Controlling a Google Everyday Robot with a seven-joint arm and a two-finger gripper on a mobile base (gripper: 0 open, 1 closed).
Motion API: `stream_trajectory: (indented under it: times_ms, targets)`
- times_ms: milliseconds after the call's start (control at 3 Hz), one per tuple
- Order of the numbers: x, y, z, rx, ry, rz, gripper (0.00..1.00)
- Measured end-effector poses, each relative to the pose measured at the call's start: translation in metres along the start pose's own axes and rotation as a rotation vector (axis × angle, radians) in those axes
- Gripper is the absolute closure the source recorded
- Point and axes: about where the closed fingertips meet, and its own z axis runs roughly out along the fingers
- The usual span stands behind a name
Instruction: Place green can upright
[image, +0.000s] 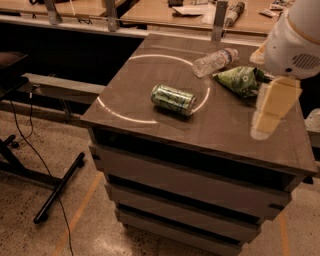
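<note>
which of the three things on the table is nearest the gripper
The green foil snack bag, at the table's right rear. The gripper hangs just right of it; the water bottle and the green can lie farther left.

The robot's white, rounded wrist housing (295, 40) fills the upper right corner, at about 2 o'clock of the view, cut off by the top and right edges. A small vent grille sits on its lower right side. Directly beneath it the pale, cream-coloured gripper (270, 112) hangs at about 3 o'clock, its long body pointing down and slightly toward 7 o'clock, stepping narrower toward its lower end.
</note>
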Motion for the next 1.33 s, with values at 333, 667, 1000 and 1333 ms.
stream_trajectory:
  times_ms: [333, 667, 1000, 1333]
  targets:
    - [-0.044, -0.018, 0.021, -0.037, 0.008, -0.029, 0.00]
    - [-0.092, -0.037, 0.053, -0.062, 0.041, -0.023, 0.00]
    - [-0.145, -0.053, 0.086, -0.073, 0.074, 0.026, 0.00]
    - [-0.172, -0.061, 0.117, -0.071, 0.131, 0.071, 0.00]
